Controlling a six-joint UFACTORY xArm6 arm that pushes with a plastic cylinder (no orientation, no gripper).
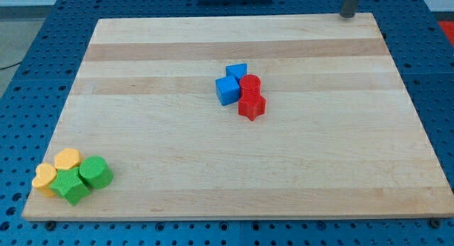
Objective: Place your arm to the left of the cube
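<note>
While my tip [347, 15] sits top-right, far from blue cube [228, 91] | it lies skewed to board [298, 175] | claw: cannot tell

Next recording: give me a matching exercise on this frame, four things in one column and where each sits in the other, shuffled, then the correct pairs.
Column A
1. my tip
2. blue cube
3. red blocks
4. green blocks

Column B
a. bottom-left corner of the wooden board, beside the yellow blocks
b. mid-board, touching the blue pair on its right side
c. top right, at the board's far edge
d. mid-board, left part of the central cluster

Pairs: 1-c, 2-d, 3-b, 4-a
</note>
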